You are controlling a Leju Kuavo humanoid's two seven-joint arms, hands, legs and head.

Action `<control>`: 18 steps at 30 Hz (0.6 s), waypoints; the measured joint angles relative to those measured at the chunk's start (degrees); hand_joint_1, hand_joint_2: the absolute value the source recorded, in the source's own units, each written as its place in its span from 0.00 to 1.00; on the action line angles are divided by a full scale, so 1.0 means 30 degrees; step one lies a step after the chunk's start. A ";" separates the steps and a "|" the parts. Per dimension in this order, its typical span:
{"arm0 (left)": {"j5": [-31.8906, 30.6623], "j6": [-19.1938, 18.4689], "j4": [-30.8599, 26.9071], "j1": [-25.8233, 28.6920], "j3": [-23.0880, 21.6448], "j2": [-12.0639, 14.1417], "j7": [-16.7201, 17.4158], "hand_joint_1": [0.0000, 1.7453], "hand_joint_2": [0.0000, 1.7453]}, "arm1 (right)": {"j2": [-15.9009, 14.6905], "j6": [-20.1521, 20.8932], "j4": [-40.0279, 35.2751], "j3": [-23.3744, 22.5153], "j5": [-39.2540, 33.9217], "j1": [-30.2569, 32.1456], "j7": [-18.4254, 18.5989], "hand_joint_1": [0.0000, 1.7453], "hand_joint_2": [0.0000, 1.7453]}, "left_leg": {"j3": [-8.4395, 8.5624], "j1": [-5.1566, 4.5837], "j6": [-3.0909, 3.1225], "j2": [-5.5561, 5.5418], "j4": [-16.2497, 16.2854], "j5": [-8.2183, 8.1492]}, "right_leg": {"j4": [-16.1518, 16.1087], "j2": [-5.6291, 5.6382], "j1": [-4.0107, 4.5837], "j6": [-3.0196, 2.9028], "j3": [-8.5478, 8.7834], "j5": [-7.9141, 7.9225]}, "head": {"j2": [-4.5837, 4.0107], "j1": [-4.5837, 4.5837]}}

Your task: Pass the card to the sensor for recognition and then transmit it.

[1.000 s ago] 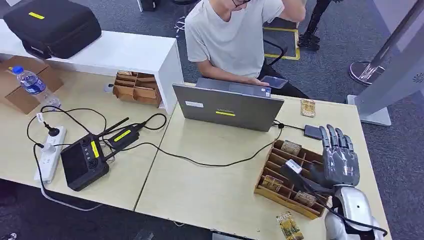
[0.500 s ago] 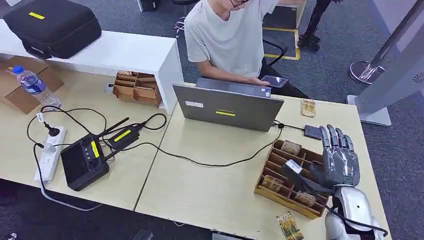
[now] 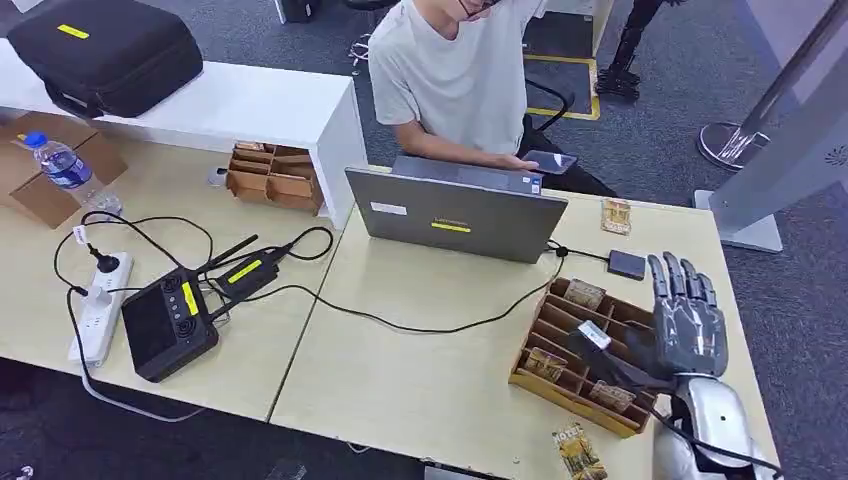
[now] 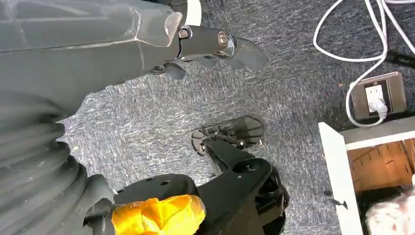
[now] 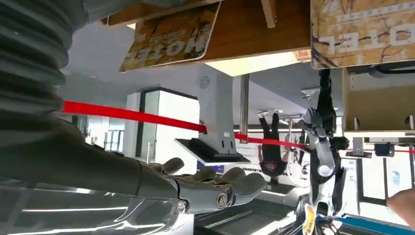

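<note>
The surface (image 3: 420, 380) is spreading out ahead of the right robot hand (image 3: 686, 318), which is hovering with fingers spread, holding nothing, over the wooden compartment tray (image 3: 560, 384). Hotel cards (image 3: 611, 396) are standing in slots just beneath it. They look thin, stiff, light and slick; pinching an upper edge seems best.

Light wood tabletop (image 3: 420, 370), two sections butted together. Right section: open laptop (image 3: 455, 210), wooden divider tray (image 3: 580, 352) holding cards, small black sensor (image 3: 627, 264) just beyond the tray, one card (image 3: 616, 215) near the far edge, another card (image 3: 578, 452) at the near edge. Left section: black controller (image 3: 168, 322), white power strip (image 3: 100, 305), water bottle (image 3: 68, 170), cardboard box (image 3: 40, 170), second wooden tray (image 3: 272, 176). Black cables run across both.
</note>
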 joint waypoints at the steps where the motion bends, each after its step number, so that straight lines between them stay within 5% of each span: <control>1: 0.0007 0.0000 0.0000 0.0000 0.0000 0.0000 0.0000 0.00 1.00 | 0.0000 0.0007 -0.0029 -0.0029 0.0000 0.0029 0.0000 0.00 1.00 | 0.0000 0.0000 0.0000 0.0000 0.0000 0.0000 | 0.0000 0.0000 0.0000 0.0000 0.0000 0.0000 | 0.0000 0.0007; 10: 0.0022 0.0000 0.0000 0.0011 0.0007 0.0022 0.0000 0.00 1.00 | 0.0000 0.0000 -0.0102 -0.0175 0.0000 0.0134 0.0000 0.00 1.00 | 0.0002 0.0000 0.0000 0.0001 0.0000 0.0000 | 0.0000 0.0001 0.0001 0.0000 0.0000 0.0000 | 0.0000 0.0007; 11: 0.0022 0.0000 0.0000 0.0011 0.0007 0.0029 0.0000 0.00 1.00 | 0.0000 0.0007 -0.0102 -0.0182 0.0000 0.0139 0.0000 0.08 1.00 | 0.0002 0.0001 0.0000 0.0001 0.0000 0.0000 | 0.0000 0.0001 0.0001 0.0000 0.0000 0.0000 | 0.0000 0.0007; 12: 0.0022 0.0000 0.0000 0.0012 0.0007 0.0044 0.0000 0.00 1.00 | 0.0000 0.0007 -0.0109 -0.0197 0.0000 0.0145 0.0000 1.00 1.00 | 0.0002 0.0000 0.0000 0.0001 0.0000 0.0000 | 0.0000 0.0001 0.0001 0.0000 0.0001 0.0000 | 0.0000 0.0000; 18: 0.0029 0.0000 0.0000 0.0017 0.0007 0.0073 0.0000 0.00 1.00 | 0.0000 0.0073 -0.0131 -0.0335 0.0007 0.0500 -0.0087 1.00 1.00 | -0.0003 -0.0001 0.0000 0.0001 0.0000 0.0000 | 0.0000 0.0001 -0.0001 0.0000 -0.0001 0.0000 | 0.0000 0.0000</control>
